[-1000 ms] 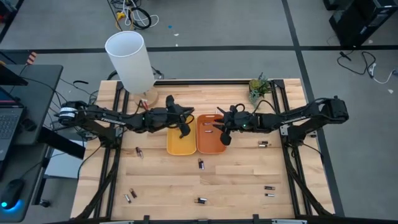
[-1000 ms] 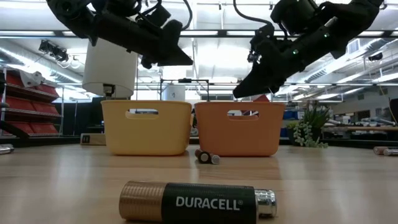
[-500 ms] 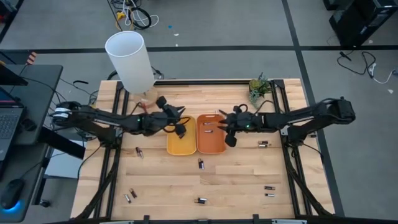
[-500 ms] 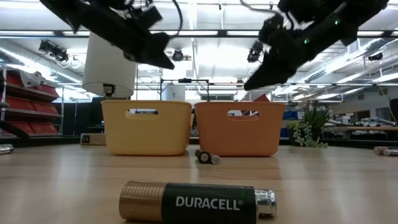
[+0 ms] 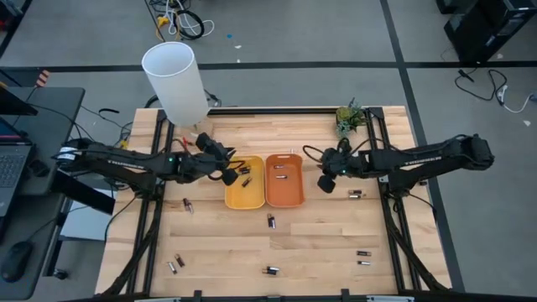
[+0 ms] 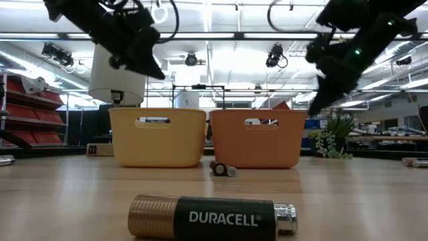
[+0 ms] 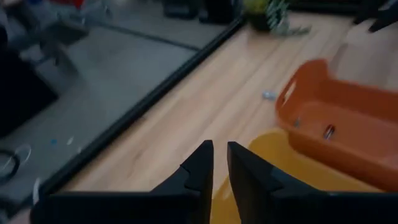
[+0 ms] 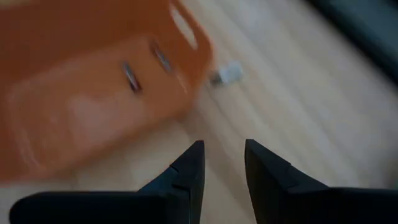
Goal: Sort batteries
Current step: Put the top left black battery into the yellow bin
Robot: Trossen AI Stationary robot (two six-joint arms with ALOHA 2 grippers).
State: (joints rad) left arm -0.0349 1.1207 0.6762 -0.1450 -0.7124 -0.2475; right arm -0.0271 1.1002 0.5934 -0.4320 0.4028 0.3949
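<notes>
Either side of the yellow bin point(image 5: 244, 191) and orange bin point(image 5: 284, 179), left gripper point(image 5: 225, 174) and right gripper point(image 5: 326, 182) hover, jaws slightly parted, empty, loose batteries point(image 5: 271, 221) nearer the front.

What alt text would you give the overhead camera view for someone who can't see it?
Top-down view of a wooden table with a yellow tray and an orange tray side by side at center, each holding a couple of batteries. The left hand hangs at the yellow tray's edge, the right hand just right of the orange tray; loose batteries lie scattered nearer the front.
</notes>
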